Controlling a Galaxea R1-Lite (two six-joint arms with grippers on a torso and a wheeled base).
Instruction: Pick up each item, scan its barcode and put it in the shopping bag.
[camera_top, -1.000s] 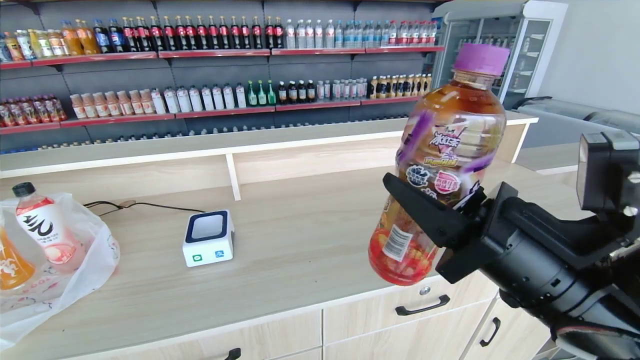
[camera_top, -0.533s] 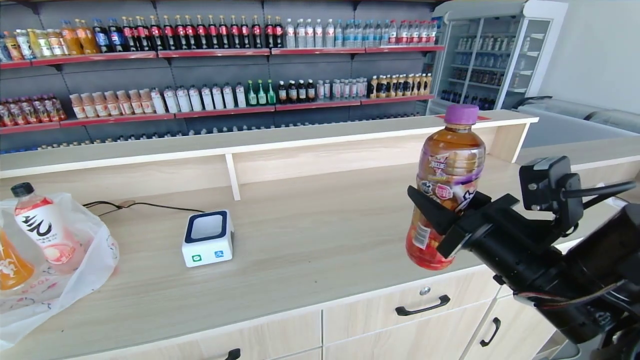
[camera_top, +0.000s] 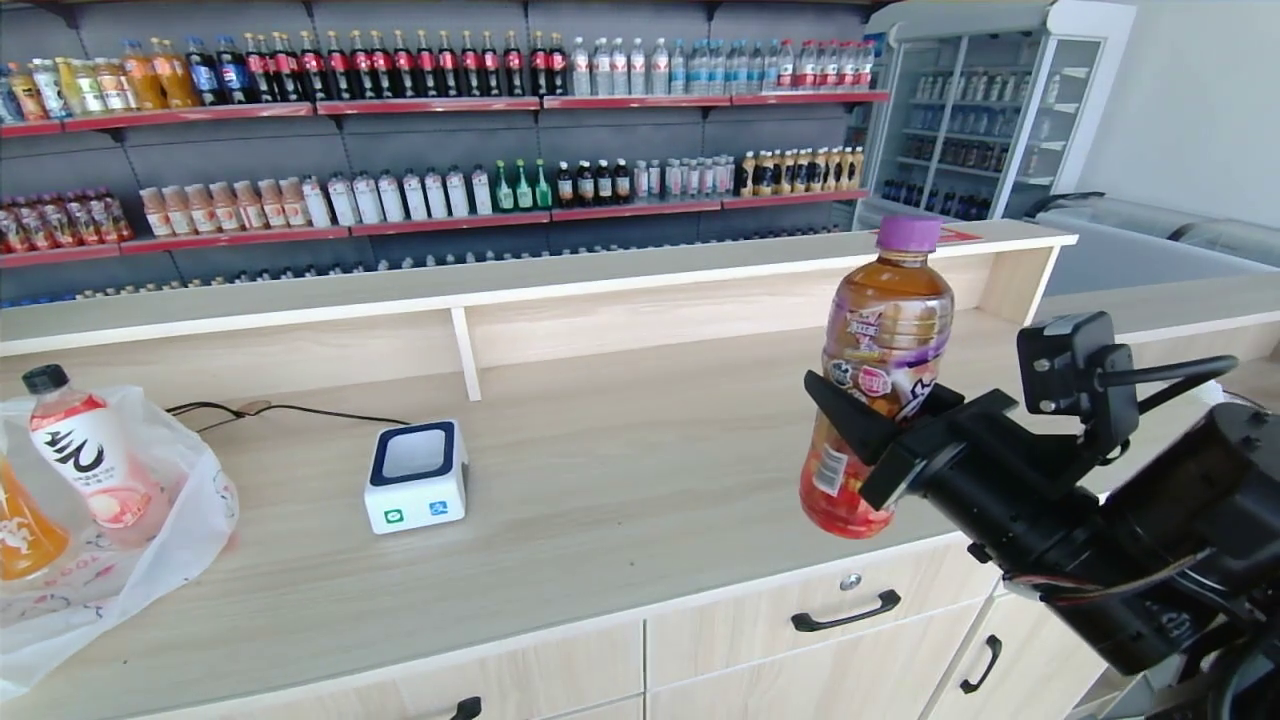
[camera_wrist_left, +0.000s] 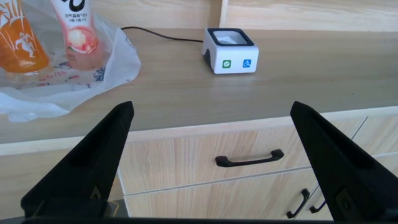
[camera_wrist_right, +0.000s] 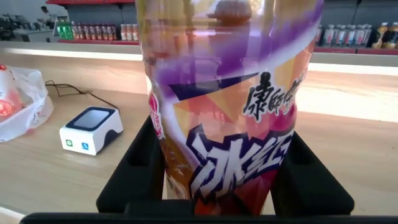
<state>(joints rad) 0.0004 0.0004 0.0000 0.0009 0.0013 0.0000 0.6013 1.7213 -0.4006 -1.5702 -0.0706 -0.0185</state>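
Right gripper (camera_top: 868, 425): I see it clenched on the lower half of the purple-capped bottle (camera_top: 885, 320), which is nearly upright above the counter's (camera_top: 620, 480) right front edge.
Left gripper (camera_wrist_left: 211, 109): jaws spread wide, holding nothing, facing the drawer fronts (camera_wrist_left: 186, 155).
Scanner (camera_top: 415, 475): on the counter, well left of the bottle.
Shopping bag (camera_top: 190, 500): far left, holding a pink bottle (camera_top: 85, 455) and an orange bottle (camera_top: 20, 530).

Light wood-grain surface (camera_top: 620, 510), long, with a raised back ledge and a drawer front below its near edge. Near the middle: a small white barcode scanner (camera_top: 416, 478), window facing up. A thin black cable (camera_top: 290, 408) runs from it toward the back left. At the far left: a translucent shopping bag (camera_top: 195, 500), slumped open, with two bottles standing inside.
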